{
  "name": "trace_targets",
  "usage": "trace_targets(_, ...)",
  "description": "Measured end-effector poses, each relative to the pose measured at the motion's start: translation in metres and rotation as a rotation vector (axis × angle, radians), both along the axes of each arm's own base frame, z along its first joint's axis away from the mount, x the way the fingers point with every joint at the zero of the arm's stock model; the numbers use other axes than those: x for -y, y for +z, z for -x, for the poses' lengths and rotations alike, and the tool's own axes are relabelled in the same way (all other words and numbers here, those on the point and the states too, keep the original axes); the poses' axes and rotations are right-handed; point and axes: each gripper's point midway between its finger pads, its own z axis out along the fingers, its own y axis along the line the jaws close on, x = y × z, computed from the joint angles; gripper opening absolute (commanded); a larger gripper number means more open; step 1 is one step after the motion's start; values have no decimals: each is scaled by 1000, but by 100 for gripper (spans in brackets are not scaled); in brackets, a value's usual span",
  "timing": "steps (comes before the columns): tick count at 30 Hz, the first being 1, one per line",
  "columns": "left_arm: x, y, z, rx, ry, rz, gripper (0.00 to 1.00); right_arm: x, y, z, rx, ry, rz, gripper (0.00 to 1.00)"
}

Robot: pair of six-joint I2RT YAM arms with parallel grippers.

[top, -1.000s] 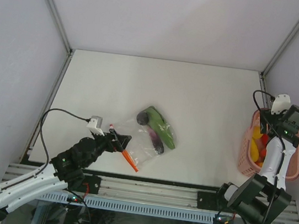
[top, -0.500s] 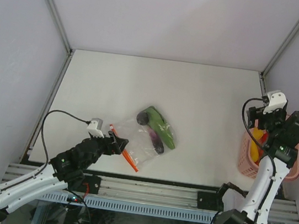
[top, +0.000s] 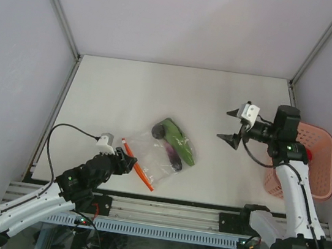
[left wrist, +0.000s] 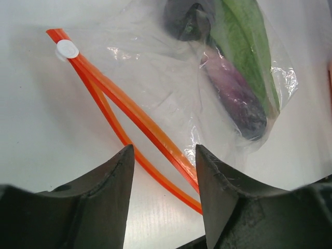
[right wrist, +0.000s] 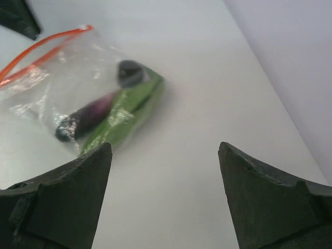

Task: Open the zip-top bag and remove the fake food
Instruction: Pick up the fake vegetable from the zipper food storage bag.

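The clear zip-top bag point(top: 160, 155) lies flat near the table's front middle. Its orange zip strip point(left wrist: 129, 111) has its two halves parted, with a white slider point(left wrist: 67, 49) at one end. Inside the bag lies fake food: a long green piece point(top: 180, 142), a purple one point(left wrist: 236, 96) and a dark round one point(right wrist: 130, 71). My left gripper point(top: 129, 160) sits low at the zip edge, its jaws partly apart, with the strip running between them point(left wrist: 163, 150). To the right of the bag my right gripper point(top: 232, 126) hangs open above bare table, nothing between its fingers point(right wrist: 163, 148).
A pink perforated basket point(top: 329, 142) stands at the table's right edge, behind my right arm. Grey walls close the table on the left, back and right. A metal rail runs along the front edge point(top: 160, 209).
My right arm has swung left from above the basket to over the table, facing the bag. My left gripper's jaws have narrowed around the zip strip.
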Motion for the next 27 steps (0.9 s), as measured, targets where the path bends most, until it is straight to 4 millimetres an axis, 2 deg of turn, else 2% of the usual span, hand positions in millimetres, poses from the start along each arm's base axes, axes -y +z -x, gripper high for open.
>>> trace_targets(5,-1,-3,2,-18,7,5,43,-45,-21,26,100,335,97,85)
trace_targets(12,2,-7,4,-44,-1,9,27,-99,-59,37,169,616,270,81)
trace_targets(18,4,-12,5,-63,-8,-6,18,-128,-104,35,144,745,425,67)
trace_targets(23,5,-24,7,-88,-21,-24,14,-141,-139,30,109,797,541,48)
trace_targets(27,6,-36,9,-114,-32,-45,13,-152,-162,23,87,819,610,38)
